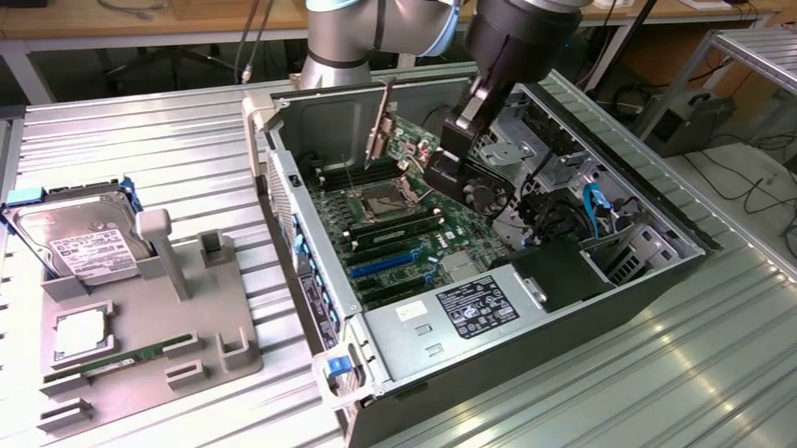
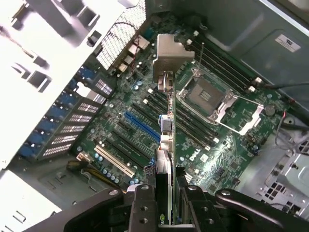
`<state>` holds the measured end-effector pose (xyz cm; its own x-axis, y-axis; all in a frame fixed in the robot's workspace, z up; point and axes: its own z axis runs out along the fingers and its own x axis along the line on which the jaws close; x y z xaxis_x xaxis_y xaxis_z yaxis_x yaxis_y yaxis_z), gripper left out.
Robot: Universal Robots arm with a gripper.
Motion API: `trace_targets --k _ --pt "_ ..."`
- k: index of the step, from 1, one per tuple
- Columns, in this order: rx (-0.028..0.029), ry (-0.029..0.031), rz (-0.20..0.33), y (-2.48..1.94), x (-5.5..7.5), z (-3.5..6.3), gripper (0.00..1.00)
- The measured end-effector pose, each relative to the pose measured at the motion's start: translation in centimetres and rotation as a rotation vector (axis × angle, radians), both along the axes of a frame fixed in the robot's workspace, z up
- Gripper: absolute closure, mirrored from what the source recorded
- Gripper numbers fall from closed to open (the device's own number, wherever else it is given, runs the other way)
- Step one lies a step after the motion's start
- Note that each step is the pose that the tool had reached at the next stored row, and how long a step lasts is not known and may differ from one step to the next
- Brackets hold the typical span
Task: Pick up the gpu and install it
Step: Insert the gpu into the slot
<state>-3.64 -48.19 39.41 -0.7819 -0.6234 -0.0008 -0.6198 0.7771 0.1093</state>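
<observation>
Wrist view, closest in: gripper [image 2: 166, 205] with dark fingers [image 2: 142, 208] pressed against either side of the gpu [image 2: 165, 125], so it is clamped on the card. The card is seen edge-on, running away from the camera. Its silver bracket is at the far end, and a blue port shows partway along.

Beyond the card: green motherboard [image 2: 231, 164], long blue slot [image 2: 142, 126] just beside the card's line, open CPU socket [image 2: 207, 94] on the other side. Cannot tell whether the card edge touches the board.

Exterior view, lower left of frame: grey tray [image 1: 187, 327] with RAM stick [image 1: 118, 359] lying flat and hard drive [image 1: 81, 243] propped up.

Lower centre: open computer case [image 1: 299, 215], labelled power supply [image 1: 480, 313] at its near end.

Upper centre: gripper [image 1: 464, 126] holding the gpu [image 1: 451, 163] inside the case, above the board. The arm [image 1: 373, 23] rises out of the frame's top.
</observation>
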Motion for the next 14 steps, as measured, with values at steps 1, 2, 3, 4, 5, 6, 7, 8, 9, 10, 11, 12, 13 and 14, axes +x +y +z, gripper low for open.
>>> trace_targets --k 1,2,3,4,5,6,7,8,9,10,11,12,13,14 --pt "0.0001 0.0 0.019 0.0 0.0 -0.08 0.74" --pt "-0.0001 -0.0001 0.036 0.0 0.0 -0.14 0.74" --pt "-0.0001 -0.0002 0.056 0.0 0.0 -0.21 0.74" --pt "0.0 -0.0003 0.073 0.0 0.0 -0.27 0.74" --pt "0.0 -0.0006 0.093 0.0 0.0 -0.33 0.74" --pt "-0.0001 -0.0008 0.113 0.0 0.0 -0.39 0.74" --pt "-0.0001 -0.0009 0.13 0.0 0.0 -0.44 0.74" --pt "0.0 -0.0011 0.149 0.0 0.0 -0.5 0.74" --pt "0.0 -0.0013 0.166 0.0 0.0 -0.55 0.74" --pt "0.0 -0.0014 0.186 0.0 0.0 -0.62 0.74" --pt "0.0 -0.0015 0.205 0.0 0.0 -0.68 0.74" --pt "0.0 -0.0015 0.222 0.0 0.0 -0.73 0.74" --pt "0.0 -0.0016 0.246 0.0 0.0 -0.8 0.74" --pt "0.0 -0.0017 0.263 0.0 0.0 -0.86 0.74"
